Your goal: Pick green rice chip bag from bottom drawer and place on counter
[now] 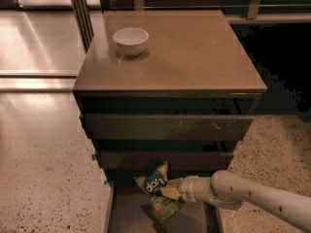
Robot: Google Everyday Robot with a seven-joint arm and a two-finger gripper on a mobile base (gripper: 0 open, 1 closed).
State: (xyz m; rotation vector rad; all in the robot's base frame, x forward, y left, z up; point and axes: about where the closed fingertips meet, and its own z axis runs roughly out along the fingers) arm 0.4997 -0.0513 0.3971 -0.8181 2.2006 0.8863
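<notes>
The green rice chip bag (pixel 156 187), with a dark blue round patch and white letters, hangs just above the floor of the open bottom drawer (pixel 127 216). My gripper (pixel 170 190) reaches in from the lower right on a white arm and is shut on the bag's right side. The brown counter (pixel 194 52) is the cabinet's top, above the drawers.
A white bowl (pixel 130 41) stands on the counter's back left part. Two narrower drawers (pixel 167 127) stick out slightly above the bottom one. Speckled terrazzo floor (pixel 43 178) lies left and right of the cabinet. A metal post (pixel 80 13) stands behind at left.
</notes>
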